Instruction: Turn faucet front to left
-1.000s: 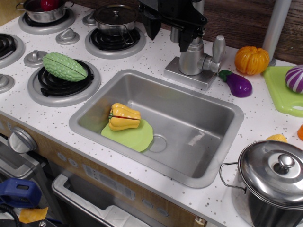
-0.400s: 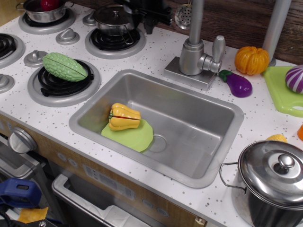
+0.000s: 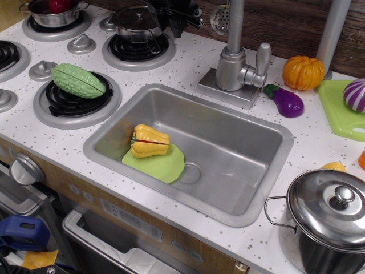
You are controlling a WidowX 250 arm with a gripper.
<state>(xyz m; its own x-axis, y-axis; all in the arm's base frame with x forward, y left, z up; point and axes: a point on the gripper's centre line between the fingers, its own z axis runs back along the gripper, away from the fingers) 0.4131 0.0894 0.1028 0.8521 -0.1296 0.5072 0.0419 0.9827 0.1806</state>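
the gripper (image 3: 181, 14) is seen left of the faucet (image 3: 235, 68), well apart; its jaw state cannot be told. if the thin spout pipe is struck too hard, the base may be shifted.

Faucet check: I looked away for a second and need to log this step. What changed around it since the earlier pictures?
The pincer let go of the faucet and drew back left, now above the back burner by the small pot. With the pincer gone, the spout pipe shows, rising out of frame. The base, the lever, the sink, squash and eggplant stayed put.
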